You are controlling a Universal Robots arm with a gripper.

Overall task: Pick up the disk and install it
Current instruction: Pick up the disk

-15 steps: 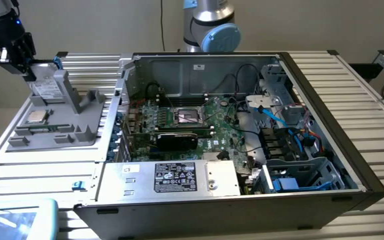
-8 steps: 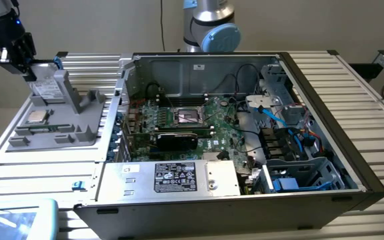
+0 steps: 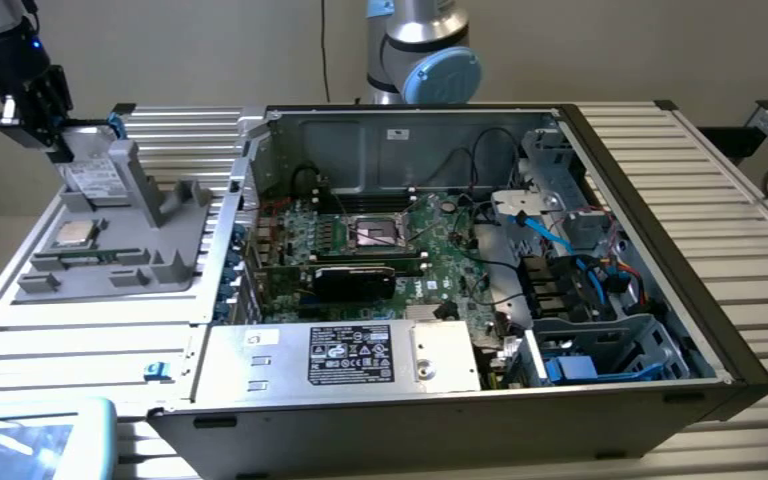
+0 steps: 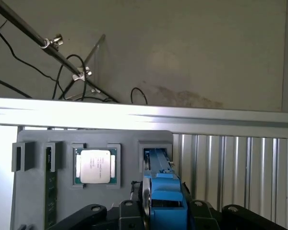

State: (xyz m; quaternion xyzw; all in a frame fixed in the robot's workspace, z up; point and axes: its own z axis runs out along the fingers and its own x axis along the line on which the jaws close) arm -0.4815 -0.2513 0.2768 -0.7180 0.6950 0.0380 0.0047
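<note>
Progress stands at the pick-up. At the upper left of the exterior view my claw (image 3: 59, 148) reaches down over the disk (image 3: 88, 176), which stands on edge in a slot of the grey holder (image 3: 171, 208) on the ribbed table (image 3: 91, 330). In the wrist view my claw (image 4: 162, 212) is clenched on the disk (image 4: 163, 189): the black fingers (image 4: 128, 211) press against both sides of its blue carrier. Its far end reaches into the holder's slot (image 4: 156, 152), so I judge it gripped but not yet lifted clear. Just beside that slot, the small square CPU chip (image 4: 95, 166) lies flat in its own pocket, untouched.

Moving right, the open computer case (image 3: 357, 140) fills the middle of the frame, well apart from the disk. The motherboard (image 3: 398, 250) lies on its floor, and the silver box with a black label (image 3: 351, 355) sits at the near edge. At the lower right, a metal drive cage (image 3: 631, 340) holds a blue piece (image 3: 571, 368); I cannot tell whether a bay there is free.

So the grasp looks made, while the lift, the carry and the whole install are left.
</note>
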